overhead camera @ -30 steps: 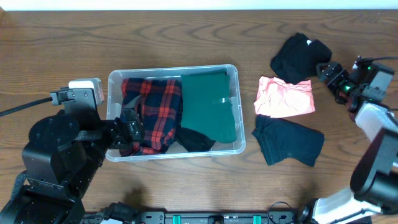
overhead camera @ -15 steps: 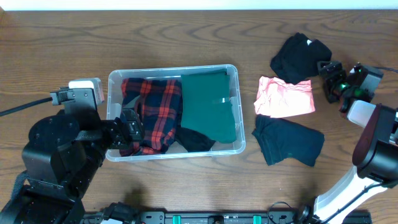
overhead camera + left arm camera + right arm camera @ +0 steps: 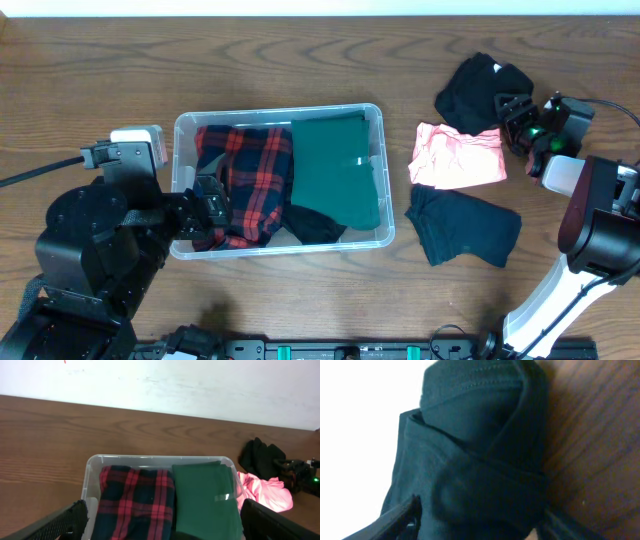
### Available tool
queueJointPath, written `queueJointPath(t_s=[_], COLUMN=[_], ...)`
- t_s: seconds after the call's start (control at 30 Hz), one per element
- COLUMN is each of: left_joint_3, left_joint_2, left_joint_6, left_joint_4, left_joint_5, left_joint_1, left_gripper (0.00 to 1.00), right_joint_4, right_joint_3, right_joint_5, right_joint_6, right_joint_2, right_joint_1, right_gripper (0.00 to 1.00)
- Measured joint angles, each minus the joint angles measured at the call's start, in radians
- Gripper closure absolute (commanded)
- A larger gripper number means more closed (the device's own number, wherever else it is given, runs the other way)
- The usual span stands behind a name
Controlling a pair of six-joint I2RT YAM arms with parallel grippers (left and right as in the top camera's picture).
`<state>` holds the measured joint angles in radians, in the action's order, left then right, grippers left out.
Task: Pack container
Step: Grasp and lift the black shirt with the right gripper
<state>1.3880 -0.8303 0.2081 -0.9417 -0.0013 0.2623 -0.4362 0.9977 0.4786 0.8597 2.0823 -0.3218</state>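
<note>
The clear container (image 3: 280, 112) sits left of centre, holding a red-and-black plaid garment (image 3: 245, 180), a folded green garment (image 3: 338, 170) and a dark piece at its front. In the left wrist view the container (image 3: 150, 458) lies just ahead. My left gripper (image 3: 207, 205) hangs over its left front part, open and empty, its jaws (image 3: 164, 510) spread wide. My right gripper (image 3: 515, 110) is at the crumpled black garment (image 3: 480, 85) at the far right. Its fingers (image 3: 482, 515) straddle the black cloth (image 3: 480, 435), still apart, one on each side.
A pink garment (image 3: 460, 157) lies right of the container, with a flat black garment (image 3: 465, 228) in front of it. A white box (image 3: 140, 145) sits on the left arm's wrist. White wall runs along the table's far edge.
My right gripper has moved left from the table's right edge onto the black garment, and its jaws have narrowed around it. The left arm has not moved.
</note>
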Motion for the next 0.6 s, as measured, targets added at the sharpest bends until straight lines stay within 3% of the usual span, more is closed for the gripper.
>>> queueJointPath(t_s=[0.3, 0.4, 0.5, 0.6], left_joint_3=[0.000, 0.000, 0.000, 0.000], left_joint_2=[0.000, 0.000, 0.000, 0.000], left_joint_6=[0.000, 0.000, 0.000, 0.000], left_joint_4=[0.000, 0.000, 0.000, 0.000], left_joint_5=[0.000, 0.000, 0.000, 0.000], left_joint_1=[0.000, 0.000, 0.000, 0.000], left_gripper=[0.02, 0.02, 0.02, 0.02], right_joint_4=[0.042, 0.040, 0.011, -0.039], right_joint_3=[0.006, 0.006, 0.006, -0.002], right_joint_5=[-0.028, -0.030, -0.026, -0.022], right_joint_6=[-0.108, -0.123, -0.145, -0.140], right_joint_2=[-0.002, -0.002, -0.001, 0.008], right_joint_1=[0.006, 0.006, 0.008, 0.008], right_gripper=[0.44, 0.37, 0.37, 0.27])
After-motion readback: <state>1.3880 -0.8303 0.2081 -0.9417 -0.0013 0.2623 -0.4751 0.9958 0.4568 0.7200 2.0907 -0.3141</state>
